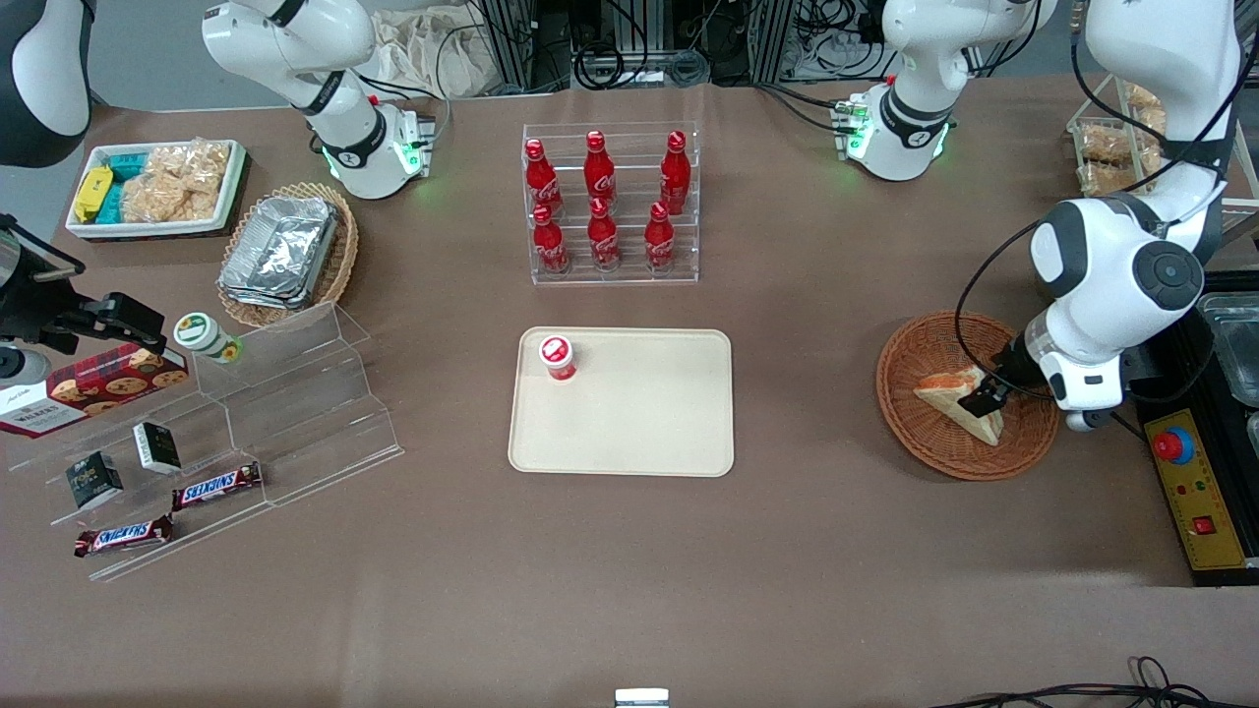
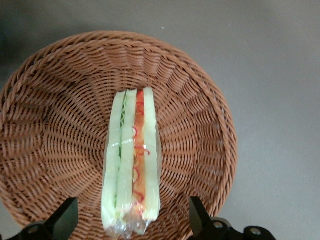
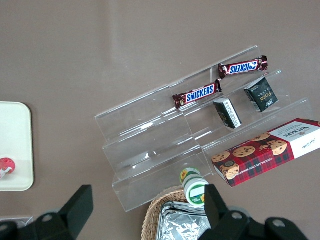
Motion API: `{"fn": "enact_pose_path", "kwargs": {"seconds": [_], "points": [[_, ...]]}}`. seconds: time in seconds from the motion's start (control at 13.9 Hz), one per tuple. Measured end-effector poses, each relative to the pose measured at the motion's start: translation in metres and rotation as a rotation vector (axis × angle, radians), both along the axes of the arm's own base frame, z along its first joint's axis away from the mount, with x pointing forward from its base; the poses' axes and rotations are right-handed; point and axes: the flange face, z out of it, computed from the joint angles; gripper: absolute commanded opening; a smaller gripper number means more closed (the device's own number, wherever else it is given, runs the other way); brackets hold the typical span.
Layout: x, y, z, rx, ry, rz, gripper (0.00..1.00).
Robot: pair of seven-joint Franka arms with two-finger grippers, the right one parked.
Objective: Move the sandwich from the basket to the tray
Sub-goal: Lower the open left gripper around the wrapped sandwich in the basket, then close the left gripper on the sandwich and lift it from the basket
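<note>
The jaws (image 1: 987, 398) hang above the round reddish-brown basket (image 1: 915, 379) at the working arm's end of the table (image 1: 629, 590), right over the sandwich (image 1: 952, 391). From the front, the sandwich reads as a pale triangular wedge with an orange streak along its upper edge, lying in the basket and partly covered by the black fingers. The wrist view gives what the front cannot: the sandwich (image 2: 132, 165) seen edge-on, white bread layers with green and red-orange filling running lengthwise under a glossy clear wrap, and the two black fingertips (image 2: 64, 220) spread wide, one on each side of the wedge and clear of it, so the jaws are released and grasping nothing. The tight spiral weave of the basket (image 2: 195, 130) shows sharply there too. The front view shows the tray (image 1: 649, 433), flat, beige, round-cornered, well apart toward mid-table, with a small red-capped cup (image 1: 558, 357) standing in one corner.
</note>
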Motion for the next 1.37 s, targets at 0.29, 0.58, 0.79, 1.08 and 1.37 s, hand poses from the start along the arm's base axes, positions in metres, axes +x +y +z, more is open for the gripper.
{"fn": "enact_pose_path", "kwargs": {"seconds": [0.29,0.58,0.79,1.08,1.37], "points": [[0.002,-0.008,-0.02,-0.008,0.004,0.056,1.0],[0.001,-0.005,-0.037,-0.011,0.03,0.067,0.99],[0.001,-0.005,-0.042,-0.012,0.036,0.07,0.0],[0.002,-0.004,-0.04,-0.013,0.029,0.094,0.0],[0.019,-0.004,-0.009,-0.013,0.011,0.091,0.0]]}}
